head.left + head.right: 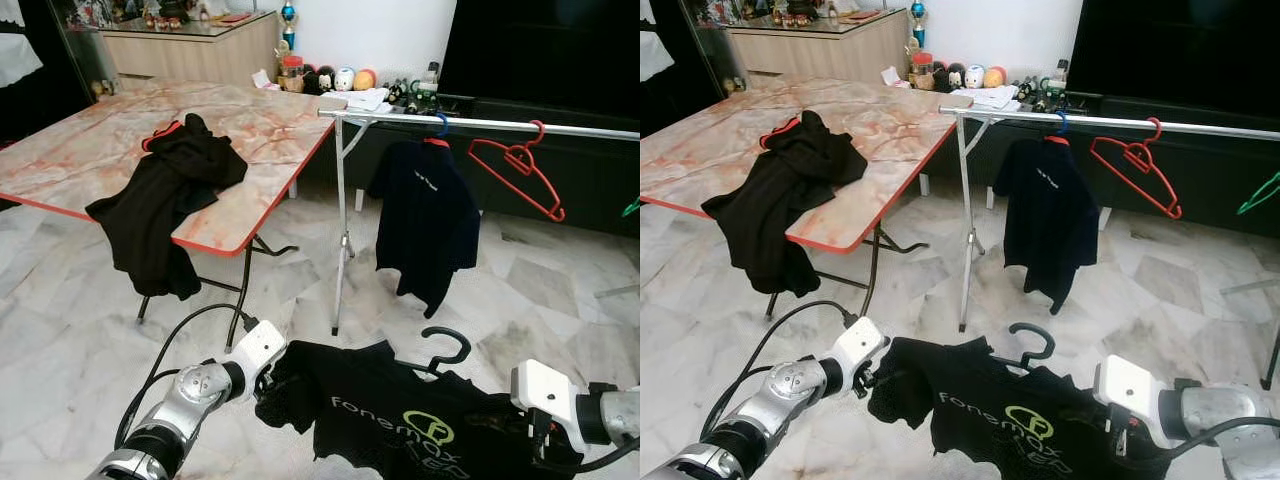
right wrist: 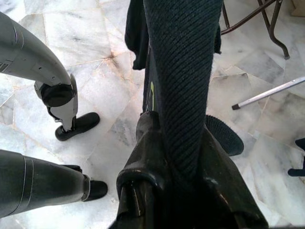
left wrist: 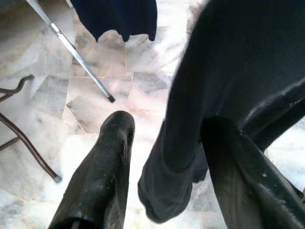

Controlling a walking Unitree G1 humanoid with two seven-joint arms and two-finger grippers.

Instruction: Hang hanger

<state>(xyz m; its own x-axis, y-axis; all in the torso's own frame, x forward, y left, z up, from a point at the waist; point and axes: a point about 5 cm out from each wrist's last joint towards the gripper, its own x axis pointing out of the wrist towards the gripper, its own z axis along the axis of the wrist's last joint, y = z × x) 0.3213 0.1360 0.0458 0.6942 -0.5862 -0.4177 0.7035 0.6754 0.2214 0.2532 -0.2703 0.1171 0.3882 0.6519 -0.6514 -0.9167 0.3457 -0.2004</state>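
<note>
A black T-shirt (image 1: 400, 420) with a green and white logo hangs on a black hanger, whose hook (image 1: 450, 345) sticks up above the collar. My right arm holds it low over the floor. My right gripper (image 2: 186, 133) is shut on the shirt's shoulder, with ribbed cloth pinched between its fingers. My left gripper (image 3: 167, 129) is at the shirt's other sleeve (image 1: 285, 390), fingers spread, the sleeve hanging between them and draped against one finger (image 3: 228, 157). The silver clothes rail (image 1: 480, 123) runs across ahead, well above the hanger.
On the rail hang a dark shirt (image 1: 425, 220) and an empty red hanger (image 1: 520, 165); a green hanger (image 1: 1260, 195) is farther right. The rack's leg (image 1: 340, 250) stands ahead. A marble-topped folding table (image 1: 250, 130) on the left carries a black garment (image 1: 165, 200).
</note>
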